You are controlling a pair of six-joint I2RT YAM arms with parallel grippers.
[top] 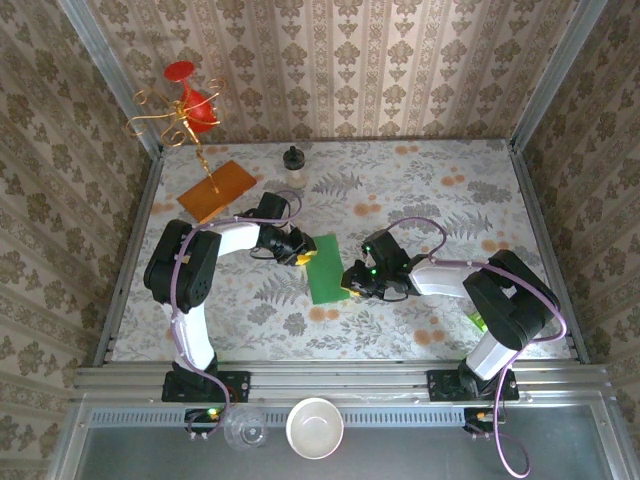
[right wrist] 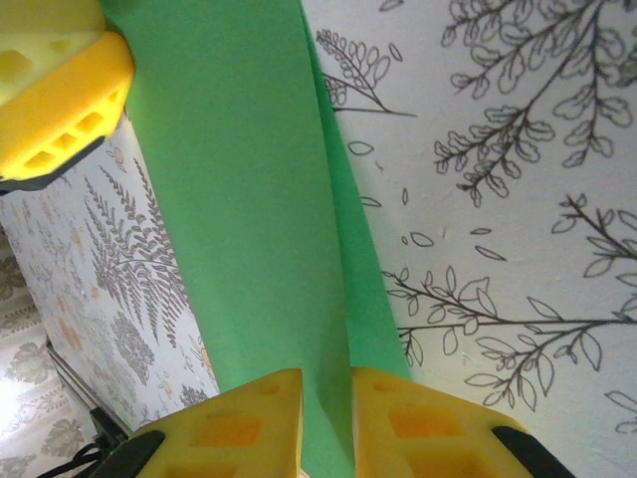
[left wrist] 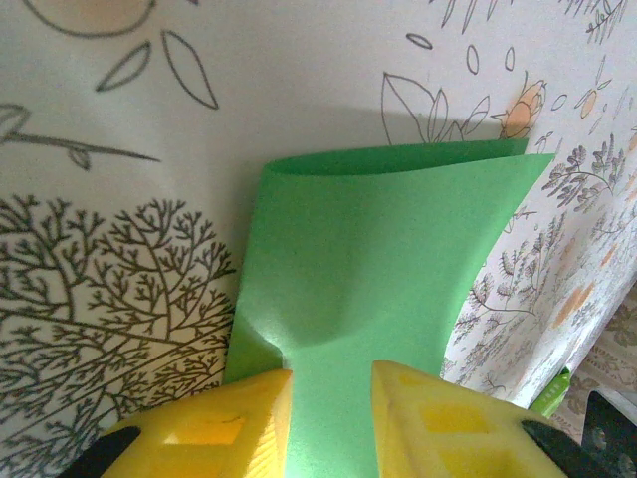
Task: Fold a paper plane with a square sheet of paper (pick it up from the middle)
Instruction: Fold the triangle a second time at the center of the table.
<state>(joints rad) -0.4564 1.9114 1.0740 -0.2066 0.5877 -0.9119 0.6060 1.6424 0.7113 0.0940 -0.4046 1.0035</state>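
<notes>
At the worktop's [top: 440, 190] middle lies the square sheet of paper [top: 325, 268], apparently folded double. Your right jaws, part open, are at its 4 o'clock edge; your left jaws, part open, are at its 10 o'clock edge. Farther off, at 11 o'clock, lies an orange board [top: 218, 190].

Both arms bend inward (elbows out), left tool [top: 303, 258] and right tool [top: 350, 284] facing, jaws part open.

Overhead view looks down, far; both wrist views close, share sheet [left wrist: 358, 279].
</notes>
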